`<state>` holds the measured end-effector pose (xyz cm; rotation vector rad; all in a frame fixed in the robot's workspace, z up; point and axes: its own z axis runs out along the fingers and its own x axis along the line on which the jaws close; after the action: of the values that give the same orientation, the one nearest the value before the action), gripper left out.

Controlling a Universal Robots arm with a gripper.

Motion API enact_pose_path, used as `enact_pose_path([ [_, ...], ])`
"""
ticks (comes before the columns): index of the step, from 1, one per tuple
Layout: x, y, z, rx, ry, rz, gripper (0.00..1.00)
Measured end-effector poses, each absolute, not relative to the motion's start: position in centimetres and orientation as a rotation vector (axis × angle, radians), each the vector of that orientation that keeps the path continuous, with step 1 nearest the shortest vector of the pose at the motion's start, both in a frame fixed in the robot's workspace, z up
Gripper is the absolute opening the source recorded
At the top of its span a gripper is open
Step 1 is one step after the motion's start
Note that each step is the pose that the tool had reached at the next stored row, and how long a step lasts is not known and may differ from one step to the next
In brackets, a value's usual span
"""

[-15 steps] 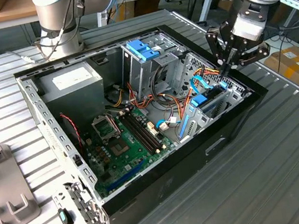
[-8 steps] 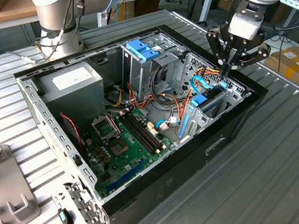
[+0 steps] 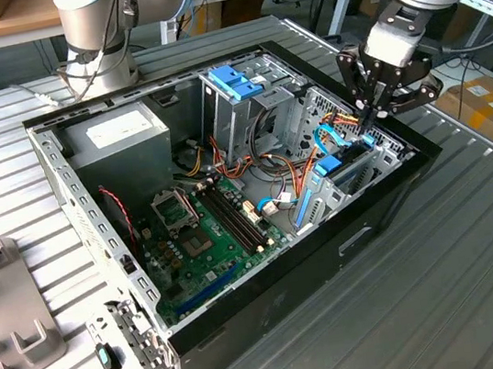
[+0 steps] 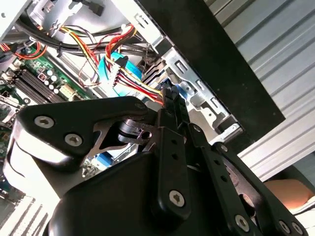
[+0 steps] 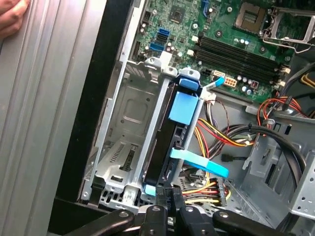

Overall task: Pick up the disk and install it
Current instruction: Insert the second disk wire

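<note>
The black gripper [image 5: 170, 199] sits closest in both wrist views. In the first wrist view its two thin tips come together on the near end of the disk [image 5: 165, 147]. The jaws are pinched tight on that end, with only a small gap between them. In the second wrist view the gripper [image 4: 172, 98] points down into the same spot, beside a bunch of red, yellow and orange wires [image 4: 130, 78].

The disk stands on its edge in a metal bay [image 5: 125, 128] at the side of the open computer case [image 3: 389, 205]. It is dark along the side, with light-blue plastic on top. A flat blue cable [image 5: 199, 164] crosses just beside it. The slot next to the disk, toward the black case wall, has nothing in it.

In the exterior view the gripper [image 3: 373, 114] reaches down over the bay on the exterior view's right, where the blue end of the disk [image 3: 329, 166] shows.

Farther in lies the green board [image 3: 203, 237] with long black slots. Past that stand a tall metal cage with a blue top piece [image 3: 235, 79] and a grey box [image 3: 118, 134]. The case rests on a ridged metal surface [image 3: 482, 270]. A bit of a hand [image 5: 12, 19] shows at the corner of the first wrist view, on that ridged surface.
</note>
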<state>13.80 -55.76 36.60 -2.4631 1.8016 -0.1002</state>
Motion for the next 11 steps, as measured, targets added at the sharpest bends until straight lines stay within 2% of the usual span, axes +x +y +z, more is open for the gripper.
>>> enact_pose_path([
  [11, 13.67, -55.76, 36.31, -2.368, 1.932, -0.109, 0.16],
])
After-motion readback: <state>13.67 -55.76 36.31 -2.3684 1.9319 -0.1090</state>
